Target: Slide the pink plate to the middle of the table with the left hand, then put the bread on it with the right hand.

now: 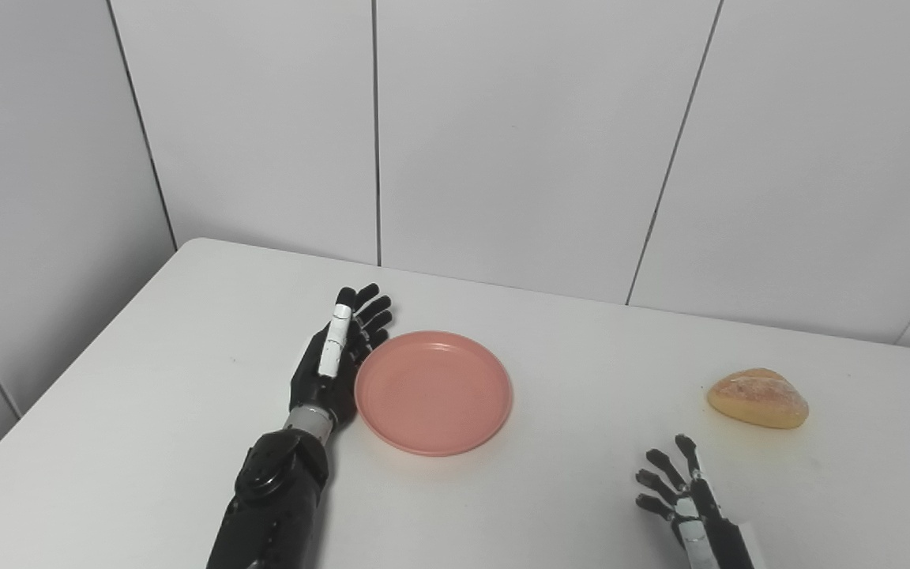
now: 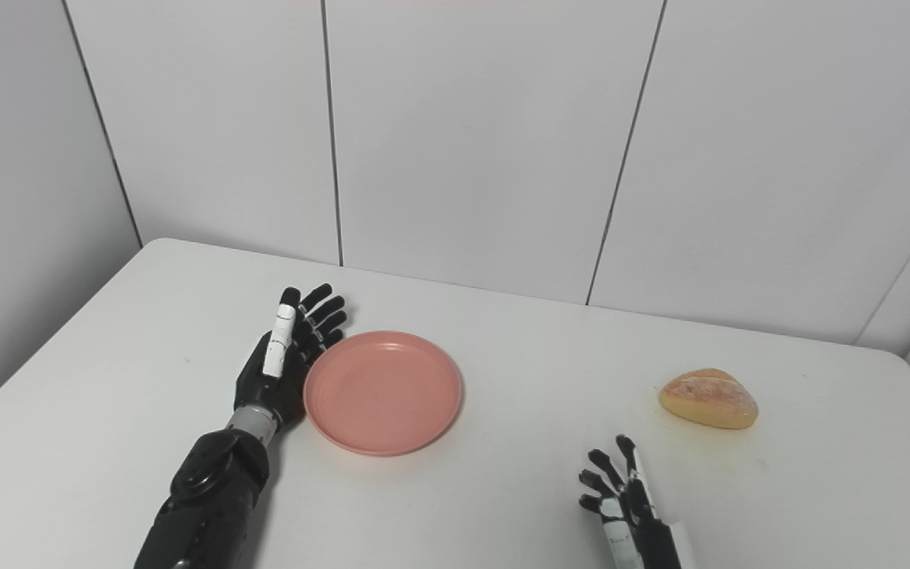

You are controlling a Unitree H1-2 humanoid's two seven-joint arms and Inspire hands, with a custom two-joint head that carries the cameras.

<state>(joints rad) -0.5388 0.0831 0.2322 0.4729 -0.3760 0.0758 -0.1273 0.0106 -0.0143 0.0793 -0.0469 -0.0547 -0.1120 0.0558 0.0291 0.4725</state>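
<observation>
On the white surface (image 1: 581,490), the left hand (image 1: 338,356), fingers spread, presses edge-on against the pink plate (image 1: 433,393) to push it; the right hand (image 1: 680,490) waits empty, fingers apart, near the bread (image 1: 757,398).

On the table (image 1: 147,379), the plate (image 1: 433,393) lies near the middle with the left hand (image 1: 336,356) against its left rim, the bread (image 1: 757,398) well right, the right hand (image 1: 680,494) before it.

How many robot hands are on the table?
2. The left hand is open, fingers straight, beside the pink plate at its left rim. The right hand is open near the bottom edge, short of the bread.
</observation>
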